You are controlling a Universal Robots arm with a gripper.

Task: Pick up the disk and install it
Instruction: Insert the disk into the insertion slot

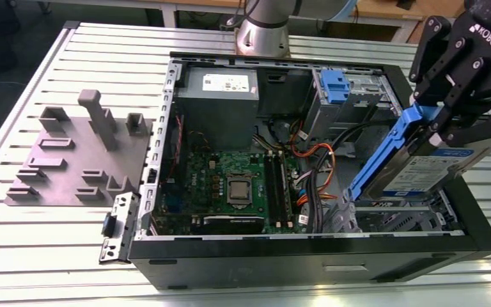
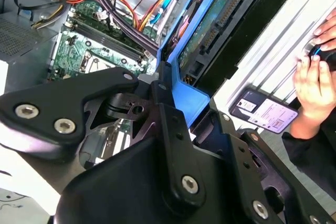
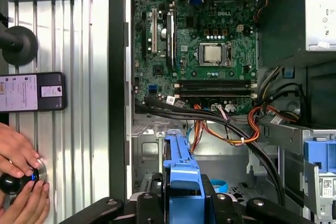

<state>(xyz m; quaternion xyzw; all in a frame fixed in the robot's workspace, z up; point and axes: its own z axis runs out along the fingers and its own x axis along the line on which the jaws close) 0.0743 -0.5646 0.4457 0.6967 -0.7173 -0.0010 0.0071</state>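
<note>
1. I see even, bright overhead light on the ribbed silver metal table [image 1: 49, 224], with soft shadows.
2. The open black computer case [image 1: 314, 256] stays dim inside.
3. In the second wrist view, the nearby black gripper [image 2: 157, 85] looks fairly sharp.

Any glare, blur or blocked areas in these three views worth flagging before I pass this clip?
Exterior view: even light, gripper and disk slightly soft at the frame edge. Second wrist view: dark gripper body blocks the lower half. First wrist view: sharp on the motherboard; bright glare on the table slats.
</note>
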